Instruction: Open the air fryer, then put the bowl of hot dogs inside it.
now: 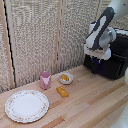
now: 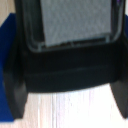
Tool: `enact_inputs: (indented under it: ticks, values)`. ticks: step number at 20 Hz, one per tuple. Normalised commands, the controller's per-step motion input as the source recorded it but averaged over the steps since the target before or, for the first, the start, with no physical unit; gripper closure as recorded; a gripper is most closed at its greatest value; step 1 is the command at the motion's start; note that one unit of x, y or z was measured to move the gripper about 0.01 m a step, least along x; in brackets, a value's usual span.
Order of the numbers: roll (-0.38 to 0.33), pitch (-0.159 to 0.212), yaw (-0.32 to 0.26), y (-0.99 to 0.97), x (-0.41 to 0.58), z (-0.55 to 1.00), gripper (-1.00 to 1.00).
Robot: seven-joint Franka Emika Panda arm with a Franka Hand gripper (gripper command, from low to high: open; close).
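The black air fryer (image 1: 116,59) stands at the exterior view's right on the wooden table. My gripper (image 1: 98,61) hangs right at its drawer front, and I cannot make out the handle in that view. In the wrist view the gripper (image 2: 67,111) is closed on the black handle, its dark fingers (image 2: 14,92) on either side of it. Between the fingers, the handle's grey top shows from above. The small whitish bowl (image 1: 65,77) with orange-yellow hot dogs (image 1: 65,77) sits mid-table, well away from the gripper.
A pink cup (image 1: 45,79) stands beside the bowl. An orange-yellow bar (image 1: 62,91) lies in front of the bowl. A large patterned plate (image 1: 26,105) lies at the exterior view's lower left. A woven screen (image 1: 35,35) backs the table.
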Motion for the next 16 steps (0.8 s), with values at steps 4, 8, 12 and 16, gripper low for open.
enact_inputs:
  ticks: [4, 8, 12, 16]
  values:
    - [0.187, 0.092, 0.0, 0.76, 0.0, 0.45, 1.0]
    - [0.18, 0.108, 0.0, 0.75, 0.035, 0.42, 1.0]
    - [0.081, 0.129, -0.005, 0.85, 0.101, 0.09, 1.0]
    - [0.065, 0.101, -0.008, 0.68, 0.134, -0.1, 1.0]
